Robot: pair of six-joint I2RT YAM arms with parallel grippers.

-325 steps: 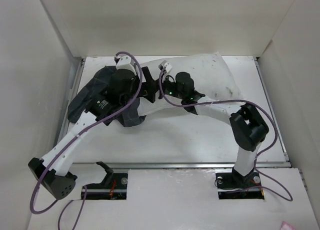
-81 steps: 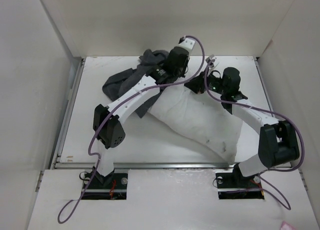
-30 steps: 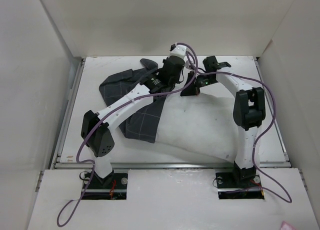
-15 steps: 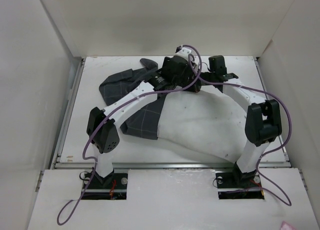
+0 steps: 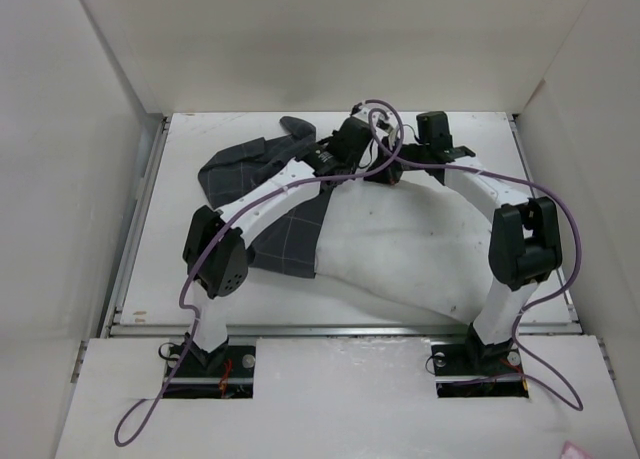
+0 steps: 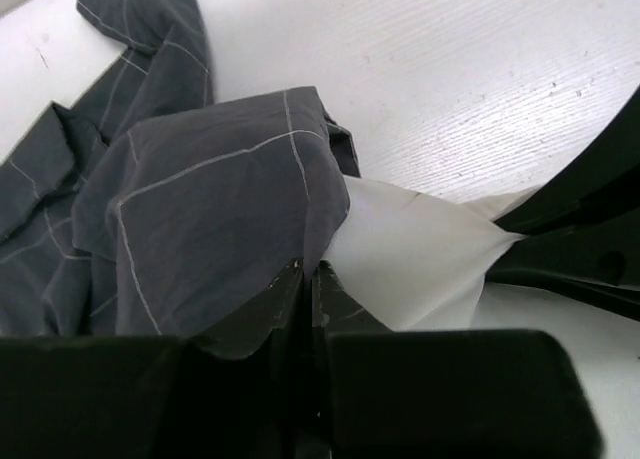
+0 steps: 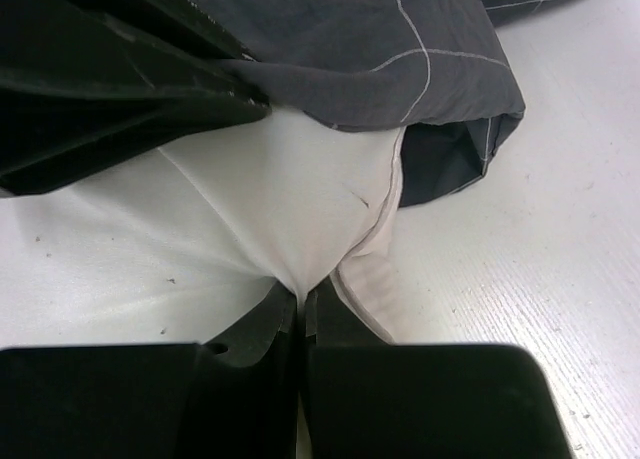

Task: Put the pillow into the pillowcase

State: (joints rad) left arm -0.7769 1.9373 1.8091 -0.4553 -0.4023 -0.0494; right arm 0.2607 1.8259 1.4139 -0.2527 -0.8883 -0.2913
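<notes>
Since the first picture the pillow [image 5: 400, 244] has come from the far side of the table [image 5: 490, 139] to lie across its middle. The pillowcase [image 5: 240, 164], then bunched near the left edge, now spreads along the far left with a flap over the pillow's left end. Within the last second the right arm [image 5: 520, 249] has swung its elbow out toward the right edge. The left gripper [image 6: 308, 279] opened and has closed again, apparently on the pillowcase's hem, though folds hide the pinch.
</notes>
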